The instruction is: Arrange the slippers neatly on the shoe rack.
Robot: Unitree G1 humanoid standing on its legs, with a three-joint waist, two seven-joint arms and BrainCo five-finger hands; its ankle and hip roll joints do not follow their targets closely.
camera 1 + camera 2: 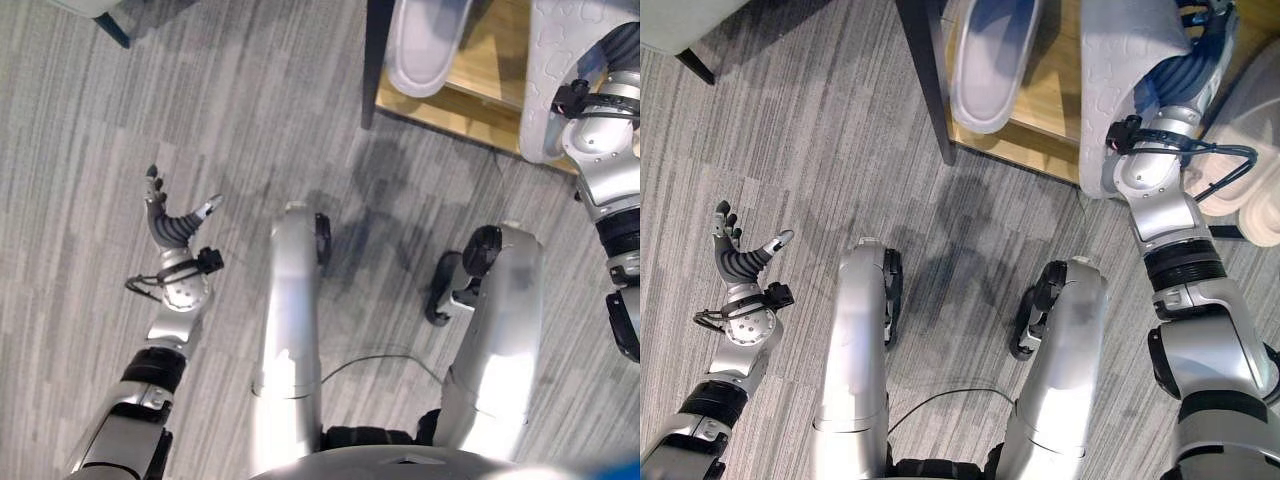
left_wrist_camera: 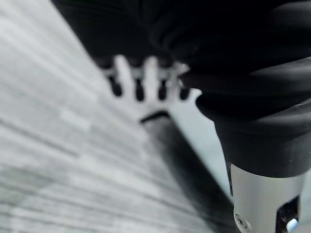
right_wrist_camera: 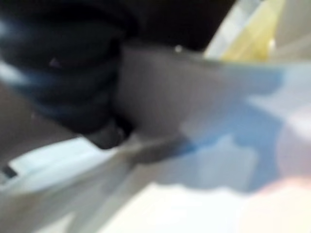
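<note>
A white slipper point(image 1: 985, 60) lies flat on the wooden shoe rack point(image 1: 1060, 110) at the top of the eye views. To its right a second white slipper point(image 1: 1120, 90) is tilted with its patterned sole facing up, overhanging the rack's front edge. My right hand point(image 1: 1180, 75) is at this slipper's right edge and shut on it; most of the hand shows beside the slipper. In the right wrist view the slipper's grey surface point(image 3: 204, 111) sits right against the dark cover. My left hand point(image 1: 735, 250) is open, held low over the floor at the left, holding nothing.
A pair of beige slippers point(image 1: 1260, 205) lies on the right part of the rack. The rack's dark post point(image 1: 930, 80) stands at its left corner. A pale piece of furniture with a dark leg point(image 1: 685, 50) sits at the far left.
</note>
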